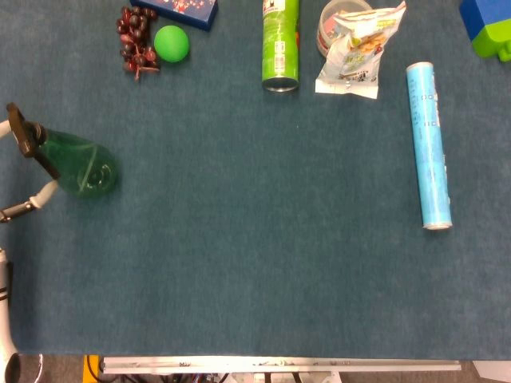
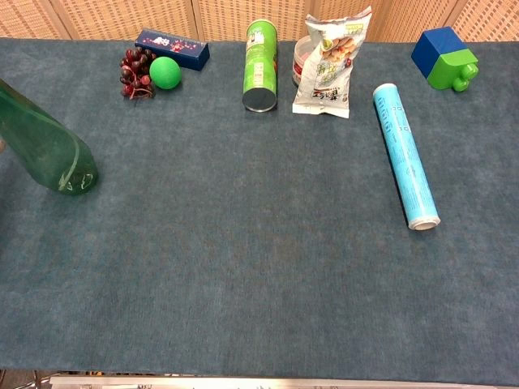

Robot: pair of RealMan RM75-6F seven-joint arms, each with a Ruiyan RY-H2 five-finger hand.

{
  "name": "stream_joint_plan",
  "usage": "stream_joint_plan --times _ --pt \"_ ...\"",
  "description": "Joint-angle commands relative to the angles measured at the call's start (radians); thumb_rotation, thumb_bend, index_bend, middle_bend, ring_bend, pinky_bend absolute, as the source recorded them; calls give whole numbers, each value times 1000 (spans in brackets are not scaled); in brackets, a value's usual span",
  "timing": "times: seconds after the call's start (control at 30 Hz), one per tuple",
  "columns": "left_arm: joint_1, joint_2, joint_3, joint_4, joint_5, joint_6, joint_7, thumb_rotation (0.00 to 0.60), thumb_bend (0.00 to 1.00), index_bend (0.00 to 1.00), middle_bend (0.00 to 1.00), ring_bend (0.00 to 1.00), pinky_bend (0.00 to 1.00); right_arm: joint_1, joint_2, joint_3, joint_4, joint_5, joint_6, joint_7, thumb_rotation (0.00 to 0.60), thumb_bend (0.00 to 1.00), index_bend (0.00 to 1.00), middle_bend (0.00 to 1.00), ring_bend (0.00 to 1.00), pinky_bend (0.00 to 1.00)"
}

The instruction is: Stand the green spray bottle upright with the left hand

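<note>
The green spray bottle (image 1: 80, 166) stands upright on its base near the table's left edge, its black and white spray head pointing toward the upper left. In the chest view the green spray bottle (image 2: 45, 146) leans only by perspective and its top is cut off by the frame. Two fingers of my left hand (image 1: 25, 204) show at the left border, one tip just beside the bottle's lower left side. It grips nothing. Most of the rest of that hand is out of frame, but part of its arm shows at the lower left. My right hand appears in neither view.
Along the far edge lie dark grapes (image 1: 134, 40), a green ball (image 1: 171, 43), a blue box (image 1: 180, 8), a green chip can (image 1: 280, 44) and a snack bag (image 1: 355, 52). A light blue tube (image 1: 428, 144) lies at the right, with a blue and green block (image 1: 489, 28) at the far right corner.
</note>
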Motion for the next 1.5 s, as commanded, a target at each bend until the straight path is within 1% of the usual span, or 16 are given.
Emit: stream_joint_plan --times 0.03,0.3,0.43,0.53,0.6,0.63,0.73,0.83,0.9,0.97,1.07,1.17,1.3,1.37,1.5 --pt "11 15 -4 -1 -5 8 3 600 0 230 117 28 0 1 0 -1 0 -2 -2 -1 600 247 499 441 409 419" --pt "26 64 -20 -4 -11 30 21 600 0 287 161 48 0 3 -3 -2 -1 0 -6 -7 600 247 499 441 409 419" --pt "27 92 -23 -8 -4 41 64 600 1 318 189 61 0 4 -4 -3 -1 0 -8 -9 600 247 499 441 409 419" --pt "26 116 -25 -13 -6 34 105 600 79 374 233 123 17 4 -4 -2 -1 2 -9 -9 600 247 499 441 409 419" --pt "23 145 -19 -24 -7 10 142 600 143 412 287 169 42 4 -4 -2 -1 3 -9 -9 600 247 499 441 409 419" --pt "21 163 -14 -32 -6 -7 161 600 157 422 300 178 50 4 -4 -2 -1 3 -9 -10 600 247 499 441 409 419" --pt "12 230 10 -67 -2 -75 250 600 204 449 338 202 80 4 -5 -2 -1 3 -9 -12 600 247 499 441 409 419" --pt "0 290 24 -126 -6 -132 383 600 227 475 351 207 91 5 -8 -2 -1 6 -13 -20 600 246 499 441 409 419" --pt "-11 332 34 -192 1 -158 470 600 240 509 351 208 100 7 -10 -2 0 8 -17 -27 600 246 499 441 409 419" --pt "-22 368 42 -257 12 -171 564 600 246 519 353 208 100 9 -12 -2 0 10 -21 -34 600 246 499 441 409 419" --pt "-39 408 51 -340 27 -181 730 600 254 530 360 208 105 8 -14 0 -1 15 -19 -39 600 247 499 441 409 419" --pt "-50 425 39 -405 21 -178 856 600 263 546 377 208 113 6 -15 4 0 22 -15 -44 600 247 499 441 409 419" --pt "-56 443 39 -461 20 -175 991 600 266 560 386 208 113 4 -18 7 2 27 -9 -52 600 247 499 441 409 419" --pt "-53 456 47 -491 25 -170 1053 600 266 562 391 208 113 4 -21 8 2 32 -11 -59 600 247 499 441 409 419" --pt "-44 477 70 -539 45 -162 1129 600 267 563 398 208 113 5 -25 9 1 40 -16 -75 600 247 499 441 409 419"
